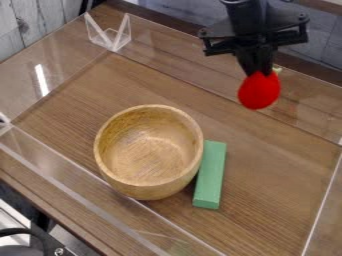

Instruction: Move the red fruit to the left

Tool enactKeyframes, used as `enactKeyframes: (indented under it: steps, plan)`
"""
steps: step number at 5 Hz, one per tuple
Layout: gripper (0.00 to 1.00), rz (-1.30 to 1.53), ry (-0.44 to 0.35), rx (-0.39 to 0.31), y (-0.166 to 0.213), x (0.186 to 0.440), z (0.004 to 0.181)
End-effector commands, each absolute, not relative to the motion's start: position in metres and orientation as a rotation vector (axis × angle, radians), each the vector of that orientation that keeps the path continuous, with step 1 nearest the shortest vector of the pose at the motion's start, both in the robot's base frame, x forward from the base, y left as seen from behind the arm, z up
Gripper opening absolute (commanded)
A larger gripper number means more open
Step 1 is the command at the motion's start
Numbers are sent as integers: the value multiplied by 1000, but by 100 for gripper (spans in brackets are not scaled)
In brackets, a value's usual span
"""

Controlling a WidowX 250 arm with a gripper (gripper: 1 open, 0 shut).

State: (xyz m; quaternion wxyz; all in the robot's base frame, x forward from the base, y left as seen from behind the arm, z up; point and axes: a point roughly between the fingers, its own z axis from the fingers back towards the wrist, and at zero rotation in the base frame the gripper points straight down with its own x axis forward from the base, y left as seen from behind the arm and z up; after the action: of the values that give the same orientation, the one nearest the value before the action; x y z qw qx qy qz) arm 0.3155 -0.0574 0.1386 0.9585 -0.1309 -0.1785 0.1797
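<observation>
The red fruit (259, 90) is a small, bright red rounded toy hanging above the wooden table at the upper right. My black gripper (262, 72) comes down from the top edge and is shut on the fruit's top, which its fingers hide. The fruit is clear of the tabletop and hangs up and to the right of the wooden bowl (148, 151).
A green rectangular block (210, 174) lies against the bowl's right side. Clear plastic walls (54, 60) fence the table on all sides, with a folded clear piece (110, 33) at the back left. Bare wood lies left of the bowl.
</observation>
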Motion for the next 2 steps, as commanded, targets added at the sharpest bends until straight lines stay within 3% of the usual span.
enactKeyframes:
  steps: [1,2]
  plan:
    - [0,368,-426,-284,-59,321,152]
    - [0,372,-433,-289,-62,320,149]
